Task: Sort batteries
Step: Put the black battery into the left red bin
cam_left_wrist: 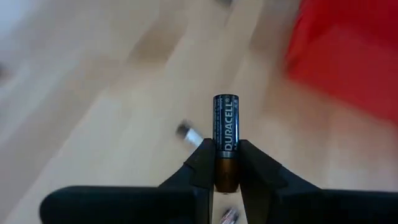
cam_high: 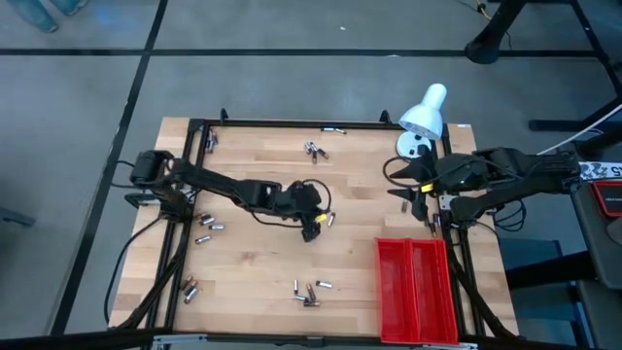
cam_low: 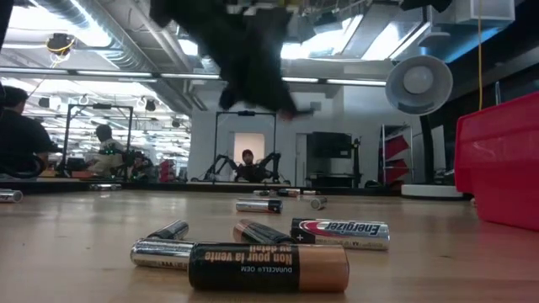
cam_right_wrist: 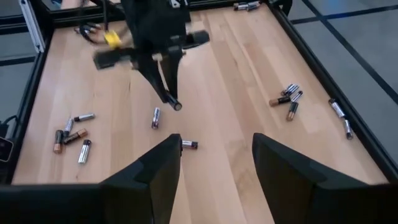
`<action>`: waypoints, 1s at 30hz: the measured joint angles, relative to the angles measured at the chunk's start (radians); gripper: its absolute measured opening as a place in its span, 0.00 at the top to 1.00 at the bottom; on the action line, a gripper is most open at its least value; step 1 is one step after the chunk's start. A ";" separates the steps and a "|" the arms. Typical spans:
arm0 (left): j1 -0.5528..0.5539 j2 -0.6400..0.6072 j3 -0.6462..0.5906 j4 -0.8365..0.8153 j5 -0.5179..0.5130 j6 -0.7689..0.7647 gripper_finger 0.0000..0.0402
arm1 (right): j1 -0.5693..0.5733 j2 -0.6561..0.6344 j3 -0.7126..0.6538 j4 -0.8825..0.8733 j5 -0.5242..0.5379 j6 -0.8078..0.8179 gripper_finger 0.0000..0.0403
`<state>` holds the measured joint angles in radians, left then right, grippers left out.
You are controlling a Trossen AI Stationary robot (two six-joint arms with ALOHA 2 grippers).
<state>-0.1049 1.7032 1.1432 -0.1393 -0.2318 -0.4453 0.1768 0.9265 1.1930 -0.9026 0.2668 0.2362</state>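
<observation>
My left gripper [cam_high: 323, 222] hangs over the middle of the wooden table, shut on a black and copper battery [cam_left_wrist: 226, 130]. The right wrist view shows the same gripper [cam_right_wrist: 174, 102] from across the table. My right gripper [cam_right_wrist: 217, 155] waits open with nothing between its fingers, above the table's right side, near the red tray [cam_high: 416, 290]. Loose batteries lie flat on the wood in small groups: far middle [cam_high: 313, 149], left [cam_high: 207, 226], near left [cam_high: 190, 288] and near middle [cam_high: 309, 292]. The low view has the near-middle ones close up [cam_low: 268, 267]. My left gripper pinches the battery's copper end [cam_left_wrist: 227, 175] between its two fingers [cam_left_wrist: 200, 163]. The fingers slant down from the table's left side, and the battery lies along them, its black part sticking out past the fingertips. It is lifted clear of the table.
A white lamp [cam_high: 423, 117] stands at the far right corner. A black frame [cam_high: 292, 123] runs round the table's edges. More batteries lie by the far edge [cam_high: 333, 127] and the far left corner [cam_high: 209, 141]. Bare wood [cam_high: 262, 258] lies between the groups.
</observation>
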 joint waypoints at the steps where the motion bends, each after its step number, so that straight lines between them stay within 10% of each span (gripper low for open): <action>1: -0.002 -0.012 0.013 0.023 -0.006 0.004 0.91 | 0.000 -0.006 -0.003 0.007 0.000 0.003 0.51; 19: -0.009 -0.016 0.163 0.182 -0.018 0.118 0.90 | 0.000 -0.034 -0.062 0.151 0.055 0.085 0.51; 30: -0.006 0.030 0.164 0.325 0.107 0.234 0.90 | 0.003 -0.046 -0.063 0.107 0.063 0.424 0.51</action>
<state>-0.1105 1.7330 1.3071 0.1855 -0.1251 -0.2112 0.1797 0.8807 1.1297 -0.7956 0.3302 0.6602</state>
